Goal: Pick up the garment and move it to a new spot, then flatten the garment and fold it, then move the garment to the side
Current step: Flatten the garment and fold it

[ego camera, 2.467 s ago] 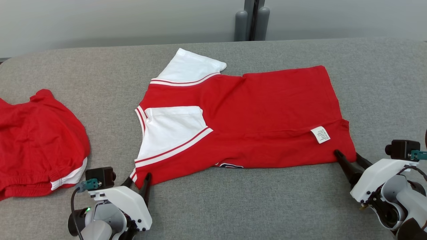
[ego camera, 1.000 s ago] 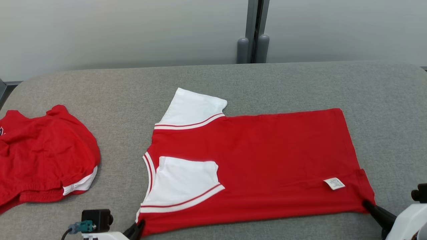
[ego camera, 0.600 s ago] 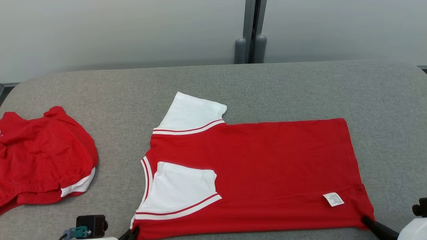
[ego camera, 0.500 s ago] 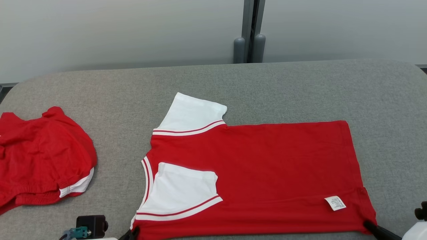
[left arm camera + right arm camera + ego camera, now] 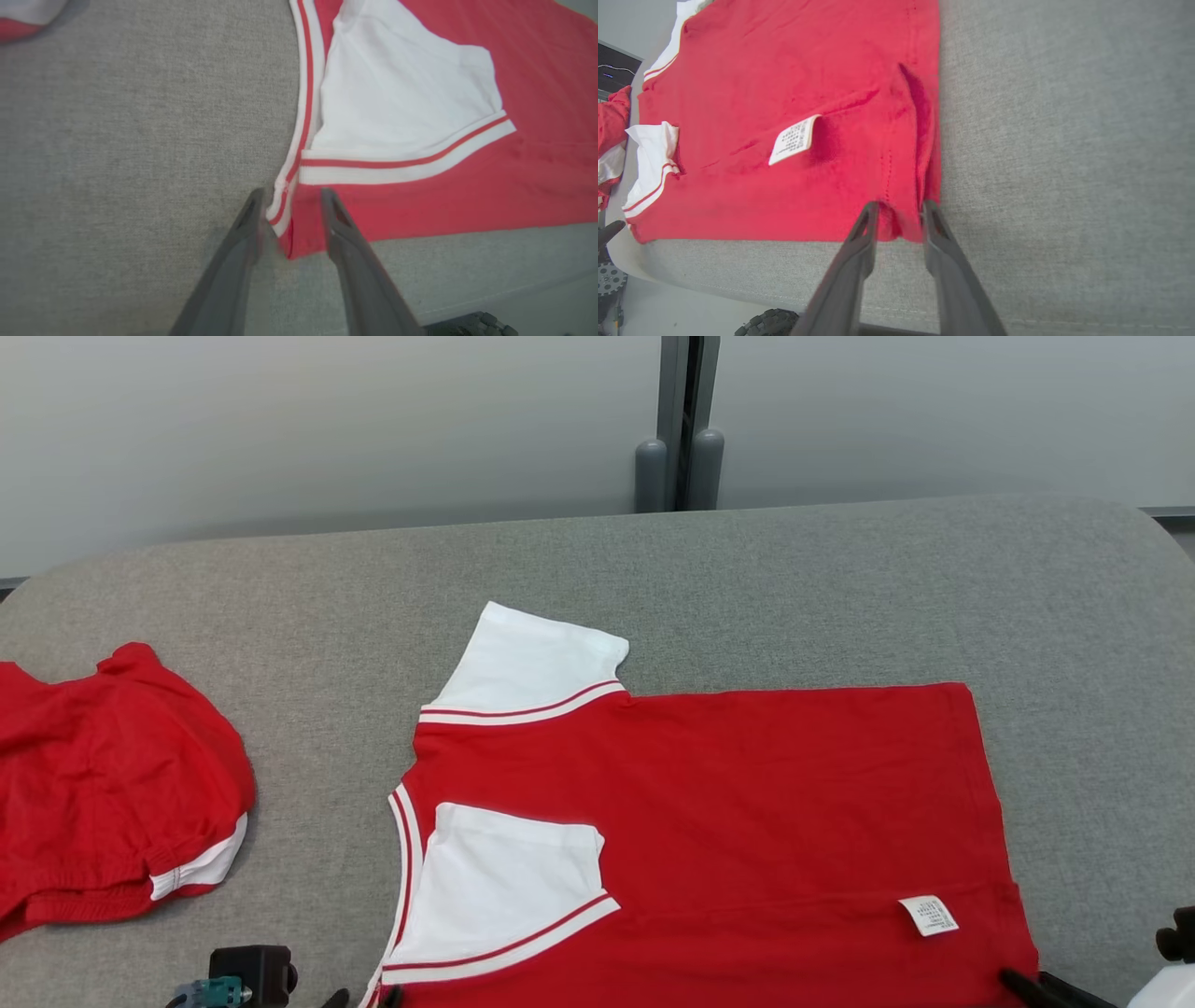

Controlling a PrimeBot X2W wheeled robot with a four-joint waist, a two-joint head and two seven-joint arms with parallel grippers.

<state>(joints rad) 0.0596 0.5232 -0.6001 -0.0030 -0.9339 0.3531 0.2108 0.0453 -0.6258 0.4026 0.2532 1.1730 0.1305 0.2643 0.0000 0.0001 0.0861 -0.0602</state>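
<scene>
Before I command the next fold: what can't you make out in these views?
Head view: left gripper and right gripper cut by the bottom edge.
Care label: print too small to read.
Second red garment: cut off by the head view's left edge.
Left wrist view: blur hides whether fingers touch the shirt corner.

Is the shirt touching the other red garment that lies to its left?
Apart. The head view shows a broad strip of bare grey table between the shirt and the other garment.
</scene>
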